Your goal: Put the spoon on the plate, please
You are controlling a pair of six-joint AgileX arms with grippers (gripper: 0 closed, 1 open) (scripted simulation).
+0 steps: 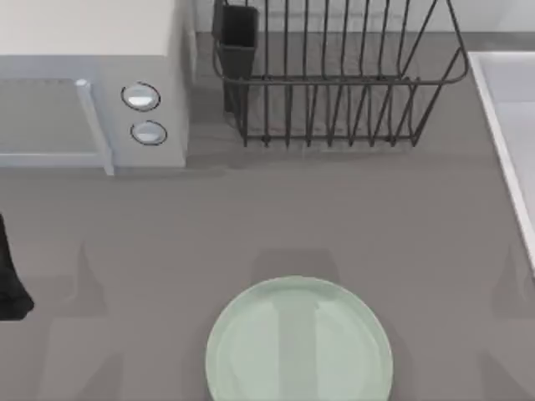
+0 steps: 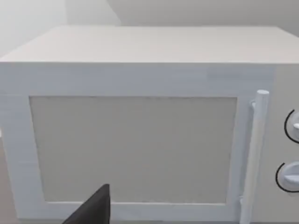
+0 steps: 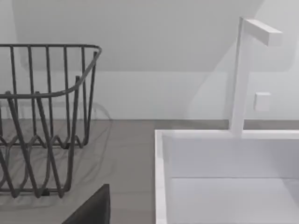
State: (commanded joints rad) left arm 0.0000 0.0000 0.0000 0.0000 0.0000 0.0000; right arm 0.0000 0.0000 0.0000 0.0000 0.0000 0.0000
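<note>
The plate [image 1: 299,342] is round, pale mint-green and glossy, and lies flat at the middle of the table's near edge with nothing on it. The spoon is out of view. My left arm [image 1: 10,280] is a dark shape at the table's left edge, well to the left of the plate. A dark part of my left gripper [image 2: 92,209] points at a microwave door. A dark part of my right gripper [image 3: 92,207] hangs over the grey table between a wire rack and a sink.
A white microwave [image 1: 92,92] with two knobs stands at the back left. A dark wire dish rack [image 1: 334,79] with a cutlery holder [image 1: 236,38] stands at the back middle. A white sink [image 1: 512,125] with a faucet [image 3: 243,74] runs along the right side.
</note>
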